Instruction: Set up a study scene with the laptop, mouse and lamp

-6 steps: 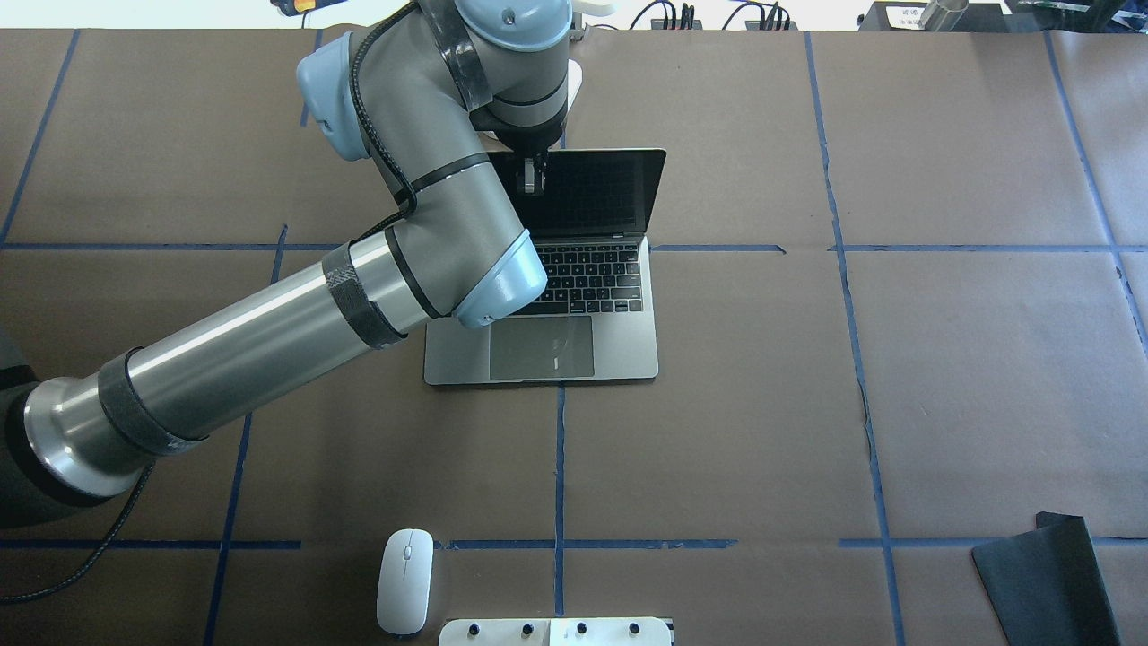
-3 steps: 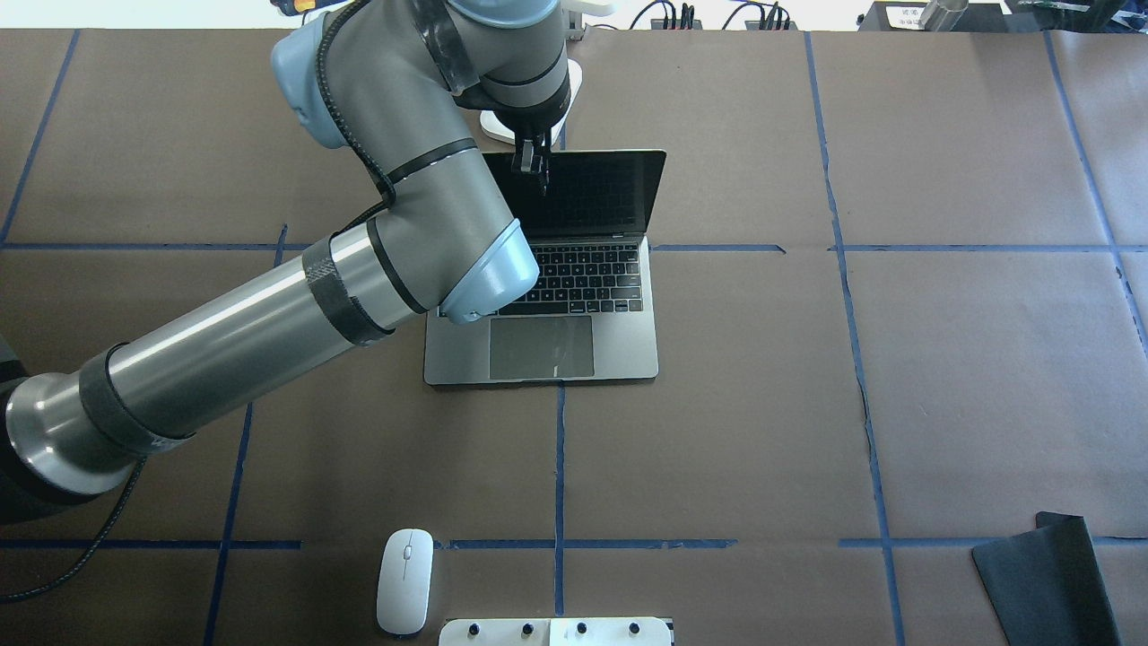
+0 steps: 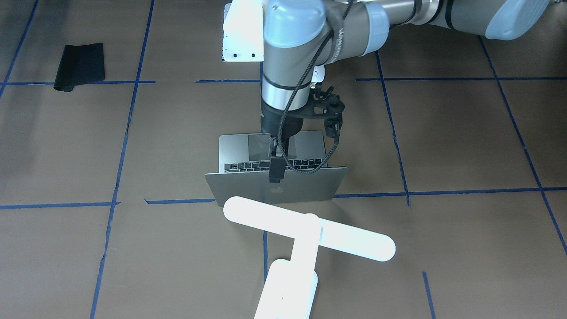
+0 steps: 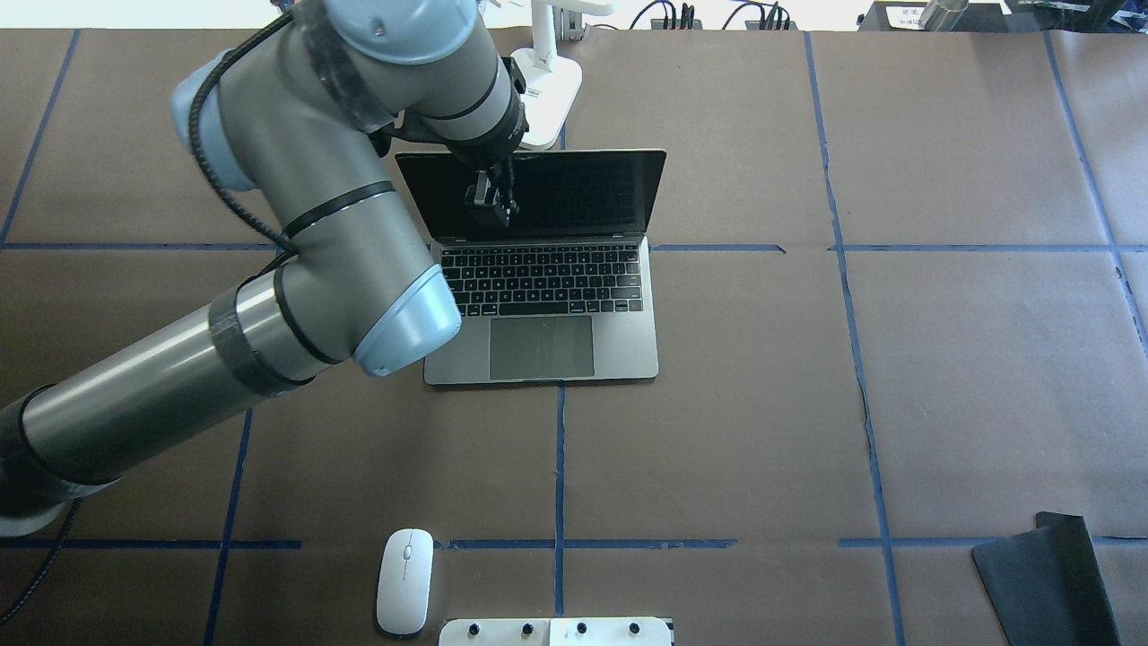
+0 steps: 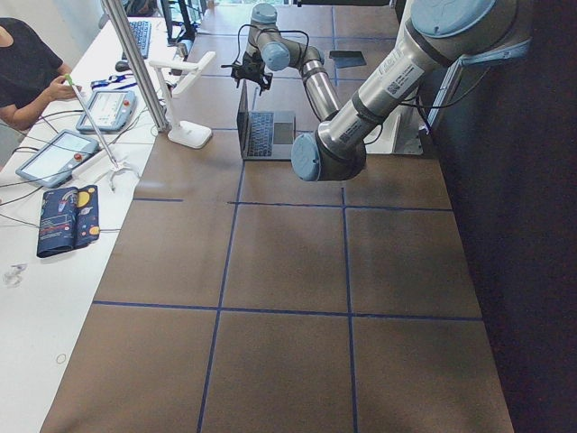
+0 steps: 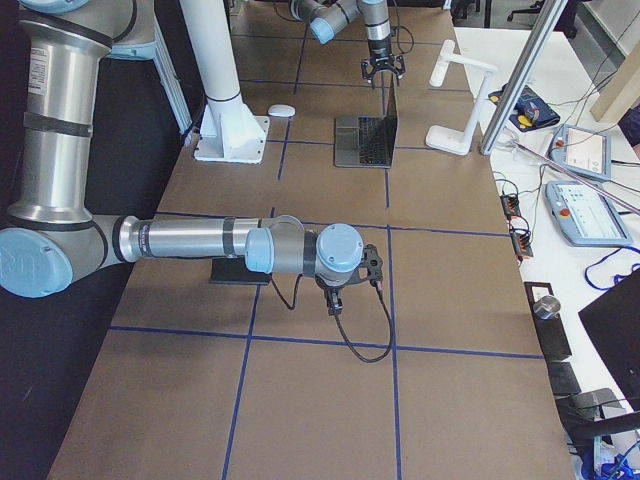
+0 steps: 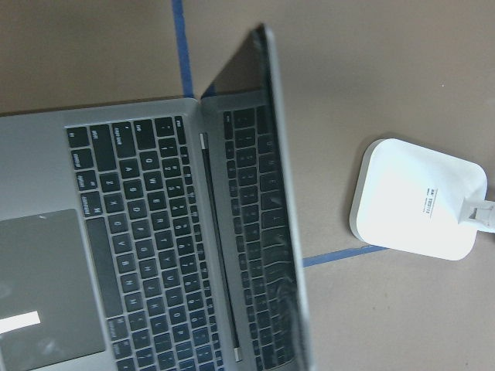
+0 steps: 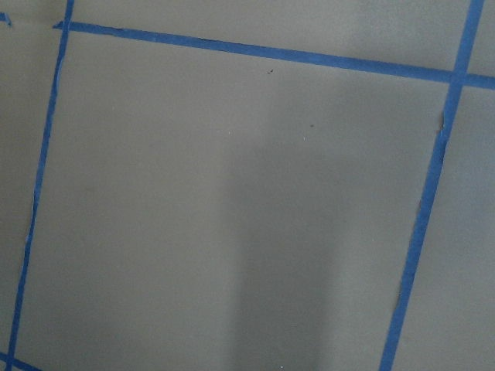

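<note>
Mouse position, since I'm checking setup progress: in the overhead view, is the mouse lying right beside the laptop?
No, the mouse lies well apart from the laptop, close to the white bolted pedestal.

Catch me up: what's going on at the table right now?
The left gripper hangs just above the raised lid of the laptop, which is open; the gripper's fingers are open. The lamp stands right behind the laptop. The mouse lies untouched near the robot's edge. The right gripper is over bare table, away from all three.
</note>
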Robot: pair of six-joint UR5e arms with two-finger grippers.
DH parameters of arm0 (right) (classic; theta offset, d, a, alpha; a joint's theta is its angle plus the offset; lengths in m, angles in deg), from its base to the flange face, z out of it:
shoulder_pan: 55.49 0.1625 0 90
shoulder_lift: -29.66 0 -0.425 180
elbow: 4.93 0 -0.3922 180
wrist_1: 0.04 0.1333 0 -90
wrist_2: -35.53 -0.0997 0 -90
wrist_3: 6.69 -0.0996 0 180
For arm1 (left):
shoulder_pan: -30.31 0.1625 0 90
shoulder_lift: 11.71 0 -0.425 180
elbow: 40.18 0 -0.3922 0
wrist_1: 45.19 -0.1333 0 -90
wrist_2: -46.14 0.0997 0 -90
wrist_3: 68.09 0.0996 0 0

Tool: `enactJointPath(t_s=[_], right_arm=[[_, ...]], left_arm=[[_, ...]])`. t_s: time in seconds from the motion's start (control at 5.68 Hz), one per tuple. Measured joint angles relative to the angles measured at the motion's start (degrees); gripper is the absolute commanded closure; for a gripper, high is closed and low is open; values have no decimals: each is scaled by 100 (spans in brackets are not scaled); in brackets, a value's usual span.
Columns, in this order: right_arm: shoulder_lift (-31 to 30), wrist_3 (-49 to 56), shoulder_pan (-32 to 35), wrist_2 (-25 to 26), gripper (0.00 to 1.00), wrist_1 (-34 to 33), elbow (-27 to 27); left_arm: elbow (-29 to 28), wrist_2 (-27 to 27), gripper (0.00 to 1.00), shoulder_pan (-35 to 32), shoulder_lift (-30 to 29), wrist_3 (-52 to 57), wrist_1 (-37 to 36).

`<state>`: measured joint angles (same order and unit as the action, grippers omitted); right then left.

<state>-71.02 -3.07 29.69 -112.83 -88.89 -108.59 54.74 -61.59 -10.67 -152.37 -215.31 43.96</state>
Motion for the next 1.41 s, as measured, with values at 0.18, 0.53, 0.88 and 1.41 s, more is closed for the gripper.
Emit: enactJointPath(t_s=[0.18, 0.53, 0.88, 1.41], right_arm=[[-218, -1497, -402, 94, 0, 1218, -18], [-1014, -4553, -1603, 834, 0, 4285, -17], [-1630, -6093, -2735, 1804, 0, 5784, -11], [-2030, -6379, -3925, 2291, 1, 6249, 99]], left_arm=[[347, -60, 4, 81, 217, 13, 8], [1072, -36, 0, 409, 674, 309, 35], [1728, 52, 0, 961, 1178, 1334, 12], [2457, 1089, 1, 2275, 1884, 2659, -1]])
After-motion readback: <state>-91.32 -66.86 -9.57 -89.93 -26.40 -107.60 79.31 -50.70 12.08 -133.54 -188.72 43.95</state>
